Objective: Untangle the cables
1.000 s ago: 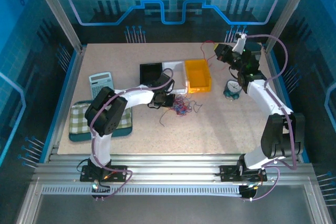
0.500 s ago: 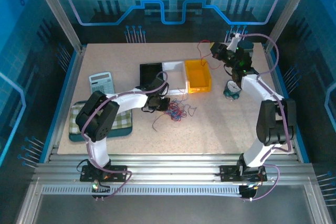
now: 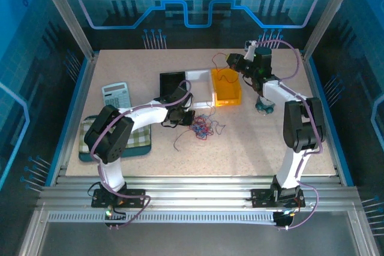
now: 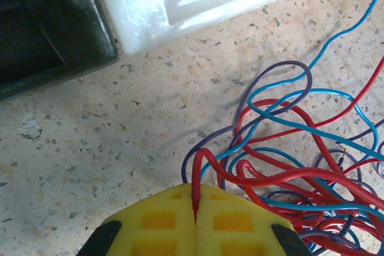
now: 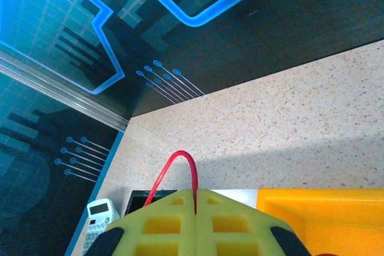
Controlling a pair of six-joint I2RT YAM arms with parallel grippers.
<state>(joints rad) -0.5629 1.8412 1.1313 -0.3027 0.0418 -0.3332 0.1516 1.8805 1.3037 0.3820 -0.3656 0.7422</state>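
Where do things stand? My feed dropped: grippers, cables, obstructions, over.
Left gripper shut on red strand at edge of tangle. Right gripper shut on second red cable, held up near orange bin. Nothing lying on tangle.

Speckled beige stone-effect tabletop (image 3: 252, 142), evenly lit. Dark back wall panel with glowing blue circuit lines (image 3: 198, 4) at 12 o'clock. Ribbed aluminium rail frame (image 3: 198, 185) at 6 o'clock. Side walls (image 3: 24, 88) at 3 and 9 o'clock appear similarly printed.

bins (image 3: 201, 85) 3 | calculator (image 3: 114, 94) 1 | checked mat (image 3: 142, 141) 1 | cable tangle (image 3: 201, 127) 1 | loose red cable (image 5: 178, 153) 1
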